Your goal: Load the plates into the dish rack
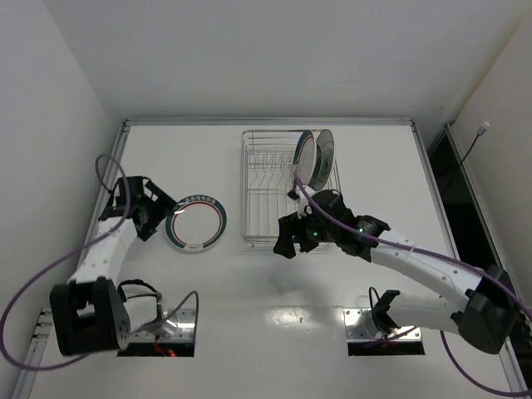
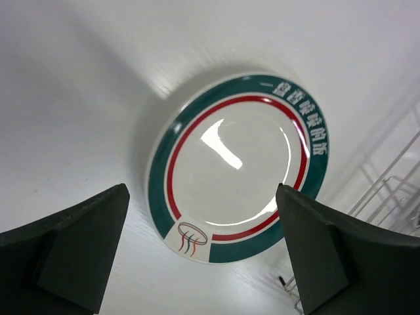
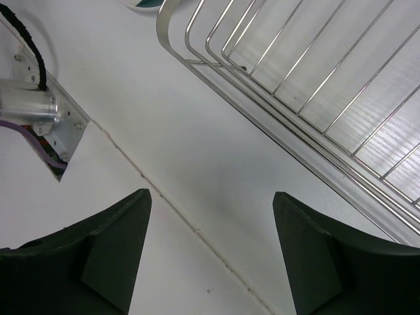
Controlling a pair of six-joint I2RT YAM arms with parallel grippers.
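At the left, the left gripper (image 2: 202, 193) hangs over the table (image 1: 274, 307) with its two dark fingers (image 2: 79, 243) spread wide. Nothing is between them. Just beyond the fingertips lies the ringed plate (image 1: 196, 224), flat on the table and face up, apart from the fingers. It is white with a teal band and a thin red ring. Being round, it has no long axis. In the overhead view its white lettering sits on the far rim and its small red-and-green emblem on the near rim.

Just right of that plate stands the dish rack (image 1: 249, 179), a silver wire basket. Its long axis runs away from the arm bases, near end to far end. In its far right corner two standing plates (image 1: 306, 160) rest on edge and lean. From above they show as narrow ovals stretched roughly along the rack's length. One has a teal rim, and the paler one sits just beside it on the right.

The right gripper (image 3: 211, 200) hovers by the rack's near rim. Its jaws are well apart and hold nothing. The wrist view shows bare table between them, with the rack's rounded corner wires just beyond.
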